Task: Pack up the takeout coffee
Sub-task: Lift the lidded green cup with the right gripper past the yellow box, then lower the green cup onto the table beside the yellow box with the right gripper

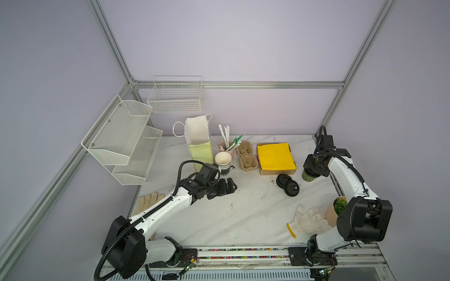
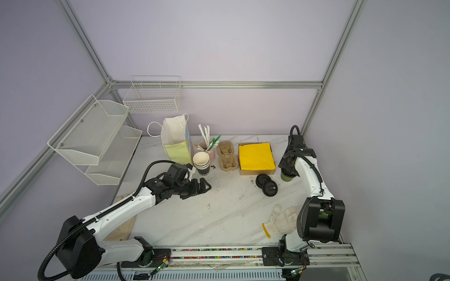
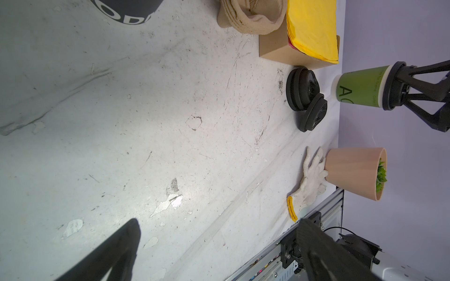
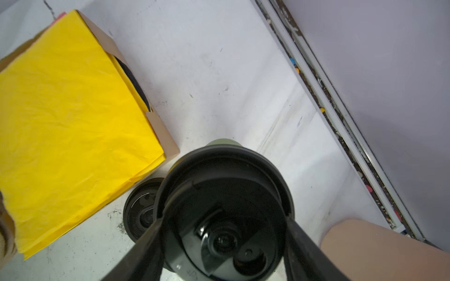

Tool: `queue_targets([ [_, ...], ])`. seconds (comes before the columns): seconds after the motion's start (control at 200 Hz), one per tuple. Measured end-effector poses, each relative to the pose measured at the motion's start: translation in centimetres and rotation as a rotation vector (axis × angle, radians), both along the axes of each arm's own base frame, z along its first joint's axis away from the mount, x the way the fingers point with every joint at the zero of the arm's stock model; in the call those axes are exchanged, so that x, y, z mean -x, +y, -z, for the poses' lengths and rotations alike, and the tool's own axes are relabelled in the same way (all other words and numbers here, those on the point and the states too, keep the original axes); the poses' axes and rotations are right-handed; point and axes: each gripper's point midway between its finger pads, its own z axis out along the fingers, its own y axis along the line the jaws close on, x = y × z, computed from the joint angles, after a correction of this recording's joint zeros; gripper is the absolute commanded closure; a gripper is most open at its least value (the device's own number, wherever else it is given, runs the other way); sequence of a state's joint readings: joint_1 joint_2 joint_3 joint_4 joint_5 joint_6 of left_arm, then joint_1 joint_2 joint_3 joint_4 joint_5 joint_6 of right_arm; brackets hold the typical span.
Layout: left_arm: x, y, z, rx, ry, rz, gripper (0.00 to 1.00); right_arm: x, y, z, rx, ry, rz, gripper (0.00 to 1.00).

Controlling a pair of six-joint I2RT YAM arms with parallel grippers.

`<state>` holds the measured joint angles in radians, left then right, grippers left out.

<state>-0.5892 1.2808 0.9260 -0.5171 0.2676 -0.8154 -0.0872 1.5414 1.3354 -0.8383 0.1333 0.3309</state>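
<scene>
**Right gripper clamped on lidded takeout coffee; left gripper spread and holding nothing**

Top views: In both top views the takeout coffee (image 1: 308,178) sits at centre right on the marble table (image 1: 243,219). It is just right of the cardboard box of yellow paper (image 1: 276,157) and near two loose black lids (image 1: 287,185). The right gripper (image 1: 314,170) sits directly over its top. The left gripper (image 1: 229,187) hovers left of centre, just below the stacked cups (image 1: 222,161), with its fingers spread wide. A paper bag (image 1: 197,143) stands upright at upper centre left.

Left wrist view: The coffee appears at upper right, with a green side, a pale band at its base and a black lid (image 3: 389,90). The right gripper's fingers (image 3: 414,73) pinch the lid rim. Whether the base touches the table cannot be told. The left gripper's fingers (image 3: 117,253) enter at the lower edge, far apart, with bare table between them.

Right wrist view: The lid fills lower centre, with a finger pressed on each side of its rim. The box lies at left and a plant pot (image 4: 389,250) at lower right.
</scene>
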Motion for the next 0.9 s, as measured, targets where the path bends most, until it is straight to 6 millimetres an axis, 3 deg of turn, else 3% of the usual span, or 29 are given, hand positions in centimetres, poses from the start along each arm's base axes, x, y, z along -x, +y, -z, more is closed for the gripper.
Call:
queue_targets([
  [0.6,0.3,-0.5,0.8,0.006,0.037,0.021,0.00,-1.2,0.1,3.0,-0.046,0.046,-0.007,0.28],
  [0.9,0.3,-0.7,1.8,-0.003,0.068,0.028,0.00,-1.7,0.5,3.0,-0.066,0.033,-0.019,0.23],
])
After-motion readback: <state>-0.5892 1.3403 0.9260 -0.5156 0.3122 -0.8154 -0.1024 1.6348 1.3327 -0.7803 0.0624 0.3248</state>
